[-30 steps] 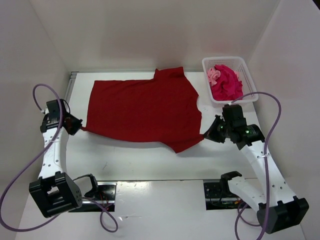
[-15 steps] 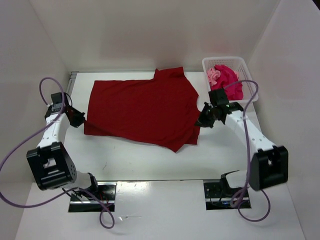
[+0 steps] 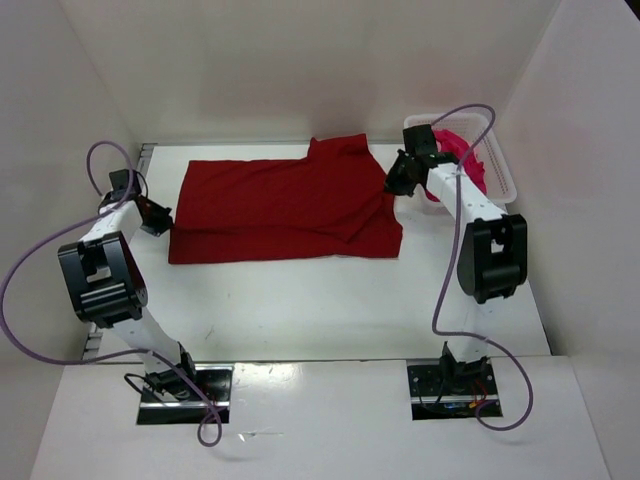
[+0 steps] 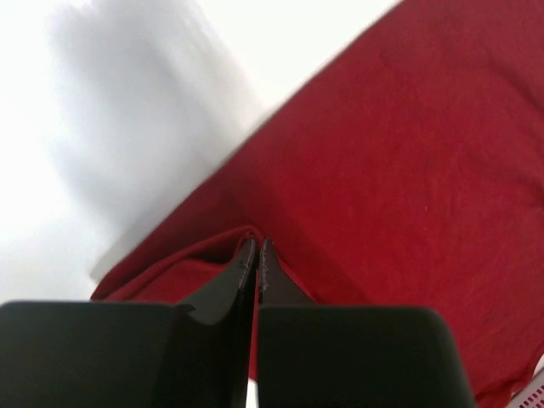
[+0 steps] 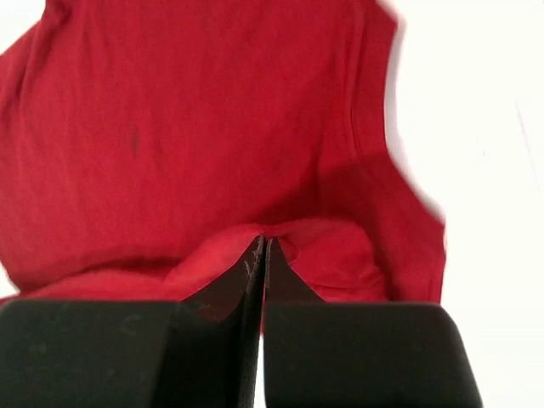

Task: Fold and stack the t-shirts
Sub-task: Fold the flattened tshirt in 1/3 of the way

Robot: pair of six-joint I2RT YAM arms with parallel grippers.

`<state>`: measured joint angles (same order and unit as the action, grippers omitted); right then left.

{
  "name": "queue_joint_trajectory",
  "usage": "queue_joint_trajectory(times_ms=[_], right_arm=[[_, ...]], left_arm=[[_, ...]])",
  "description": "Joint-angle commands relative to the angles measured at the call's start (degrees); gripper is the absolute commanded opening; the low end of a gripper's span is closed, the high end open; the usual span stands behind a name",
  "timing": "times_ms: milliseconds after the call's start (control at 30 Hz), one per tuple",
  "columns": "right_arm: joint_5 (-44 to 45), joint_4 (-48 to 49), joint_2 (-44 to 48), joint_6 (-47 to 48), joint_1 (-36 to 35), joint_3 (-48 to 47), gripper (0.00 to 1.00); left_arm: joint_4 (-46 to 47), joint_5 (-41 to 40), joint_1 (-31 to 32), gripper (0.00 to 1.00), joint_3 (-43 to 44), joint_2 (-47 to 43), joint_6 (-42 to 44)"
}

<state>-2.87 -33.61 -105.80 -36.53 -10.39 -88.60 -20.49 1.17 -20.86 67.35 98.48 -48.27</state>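
White surface (image 3: 300, 300) carries the dark red cloth t-shirt (image 3: 290, 205), half folded; left hand (image 3: 162, 222) and right hand (image 3: 393, 186) each clamp its edge.

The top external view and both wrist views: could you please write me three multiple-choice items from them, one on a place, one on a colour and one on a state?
1. Where on the table does the white mesh basket stand?
A. Far right corner
B. Near left corner
C. Centre

2. What colour is the spread t-shirt?
A. Light salmon
B. Bright magenta
C. Dark red

3. How is the left gripper?
A. Wide open over bare table
B. Shut on the spread t-shirt's edge
C. Shut on the basket's rim

Answers:
1 A, the top external view shows it at the table's far right.
2 C, the cloth is deep red in every view.
3 B, the left wrist view shows it closed with red cloth pinched in it.
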Motion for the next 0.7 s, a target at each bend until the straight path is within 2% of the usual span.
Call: queue_joint_trajectory(times_ms=[0,67,133,167,267,300,367,400,433,467,500,600,667], right_arm=[[3.3,1.3,-5.4,2.3,0.5,-7.7,0.00],[3.3,0.7,-7.9,2.9,0.5,-11.4,0.00],[4.1,0.7,-10.1,2.9,0.5,-13.3,0.00],[4.1,0.7,-11.7,2.9,0.5,-15.2,0.00],[4.1,0.2,-11.2,2.9,0.5,-16.4,0.22],[3.6,0.2,-10.3,2.9,0.5,-16.4,0.34],[3.6,0.7,-7.7,2.9,0.5,-13.0,0.43],[4.4,0.7,-3.8,2.9,0.5,-11.1,0.44],[4.5,2.6,-1.3,2.3,0.5,-5.2,0.44],[3.1,3.9,4.2,1.6,0.5,-1.4,0.42],[2.2,6.6,7.0,-0.1,0.5,6.7,0.26],[0.0,10.2,16.2,-2.7,0.5,21.7,0.00],[-0.9,11.7,19.5,-4.8,0.5,27.6,0.00]], left_arm=[[2.8,0.1,-0.3,0.00,3.7,3.6,-0.2],[2.8,0.1,-0.3,0.00,4.3,4.7,0.5],[2.8,0.7,-0.3,0.07,4.3,5.2,0.5],[2.8,1.3,-0.3,0.15,4.3,5.2,1.1],[2.2,1.3,-0.3,0.32,4.2,1.7,2.5],[2.2,1.3,-0.3,0.35,3.1,0.2,2.5],[1.7,1.3,-0.3,0.41,0.4,-5.8,3.2],[2.4,1.3,-0.3,0.41,-3.1,-7.8,3.2],[2.4,1.3,-0.3,0.41,-4.9,-11.4,3.2],[2.4,2.0,-0.3,0.41,-6.9,-12.9,3.2],[2.4,2.0,-0.3,0.39,-10.9,-15.0,3.2],[2.4,3.7,-0.3,0.31,-15.2,-15.1,3.2],[2.4,5.0,-0.9,0.30,-17.6,-14.5,3.2]])
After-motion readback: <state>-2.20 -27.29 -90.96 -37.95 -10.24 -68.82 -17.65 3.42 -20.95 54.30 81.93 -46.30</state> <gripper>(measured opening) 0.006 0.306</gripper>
